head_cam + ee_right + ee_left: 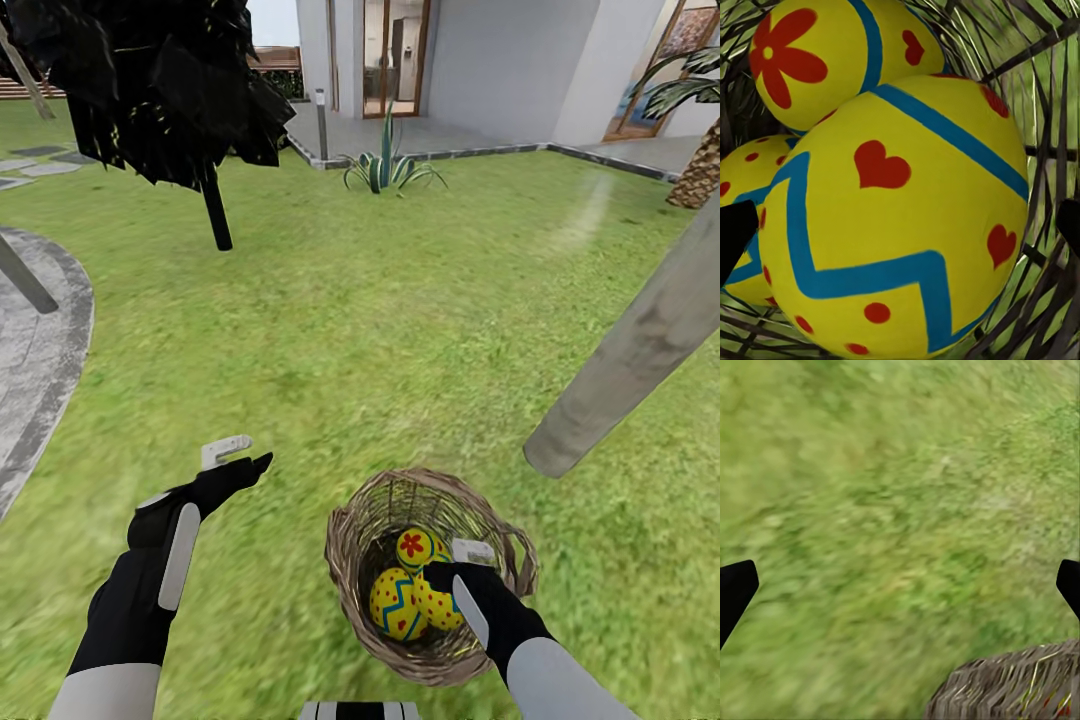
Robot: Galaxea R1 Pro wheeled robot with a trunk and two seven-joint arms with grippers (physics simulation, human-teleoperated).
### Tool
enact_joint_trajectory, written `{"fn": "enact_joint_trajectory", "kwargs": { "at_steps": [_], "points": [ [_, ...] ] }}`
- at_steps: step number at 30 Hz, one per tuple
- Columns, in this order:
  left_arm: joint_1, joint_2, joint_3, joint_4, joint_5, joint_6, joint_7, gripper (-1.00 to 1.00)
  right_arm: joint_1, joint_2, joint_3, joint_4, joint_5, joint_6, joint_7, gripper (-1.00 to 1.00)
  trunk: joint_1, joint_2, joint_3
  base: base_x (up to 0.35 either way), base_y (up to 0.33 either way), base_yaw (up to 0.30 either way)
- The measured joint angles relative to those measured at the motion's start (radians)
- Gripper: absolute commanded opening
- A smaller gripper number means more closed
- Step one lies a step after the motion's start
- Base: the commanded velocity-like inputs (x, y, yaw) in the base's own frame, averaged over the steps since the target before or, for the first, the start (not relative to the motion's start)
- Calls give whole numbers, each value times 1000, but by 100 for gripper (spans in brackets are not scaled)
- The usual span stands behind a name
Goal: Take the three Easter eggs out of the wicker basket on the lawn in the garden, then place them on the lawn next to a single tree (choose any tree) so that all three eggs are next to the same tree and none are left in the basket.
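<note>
Reaching into the basket (430,575), the right gripper (462,562) sits among the eggs; its wrist view has one dark fingertip at each edge with a large egg (900,225) between them, jaws spread wide about it, and whether the pads touch the shell cannot be told. Eggs, count three, all inside the basket: a flower-marked one (414,548) toward the far wall, a zigzag-banded one (396,604) toward the robot's left, a red-dotted one (442,606) just under the right gripper. Each is yellow with red marks and blue bands, the three packed touching. Basket, count one: brown wicker, upright on the lawn (380,330), close before the robot. Right arm slants down from the robot's right, wrist over the basket's near rim. Left gripper (238,455) hangs open over bare grass to the basket's left, holding nothing, fingers pointing forward, forearm raised and angled outward; its wrist view catches the basket's rim (1012,686). Trees nearby, count two: a pale trunk (640,345) leaning just right of the basket, a black one (215,205) well beyond on the left.
</note>
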Motion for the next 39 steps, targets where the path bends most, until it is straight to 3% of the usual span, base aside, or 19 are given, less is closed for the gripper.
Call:
{"fn": "enact_joint_trajectory", "kwargs": {
  "at_steps": [39],
  "points": [
    [0, 0, 0, 0, 0, 0, 0, 100, -1, 8, 2, -12, -14, -1, 4, 100, 0, 0, -60, 0, 0, 0]
  ]
}}
